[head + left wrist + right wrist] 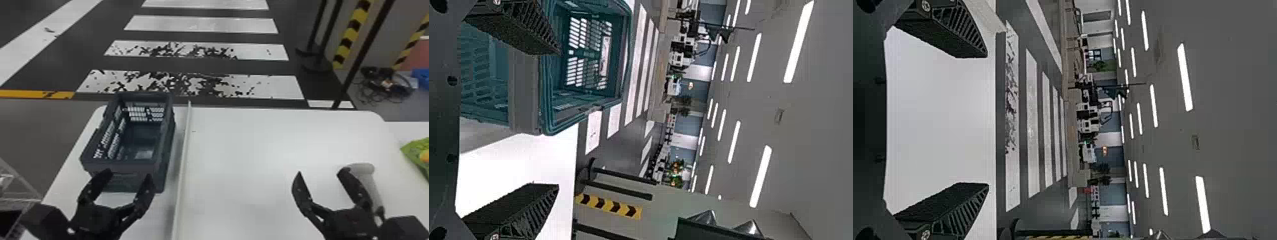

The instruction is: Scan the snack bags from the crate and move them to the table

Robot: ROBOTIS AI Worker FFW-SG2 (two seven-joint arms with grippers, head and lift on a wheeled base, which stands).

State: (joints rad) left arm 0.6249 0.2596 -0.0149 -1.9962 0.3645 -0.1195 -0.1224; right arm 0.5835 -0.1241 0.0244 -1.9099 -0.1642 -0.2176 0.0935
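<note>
Right gripper wide, scanner at three o'clock

Scanner beside its outer finger, long axis roughly eleven-to-five; right arm nearer. Green snack bag past it, two-to-three o'clock. Left gripper wide, crate at twelve. White table, crosswalk-striped floor beyond.

Crate stands left on white table, scanner right, green bag farther right.

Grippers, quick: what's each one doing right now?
Left gripper: jaws open, holding nothing, near the crate.
Right gripper: jaws open, nothing held, over the table.
</note>
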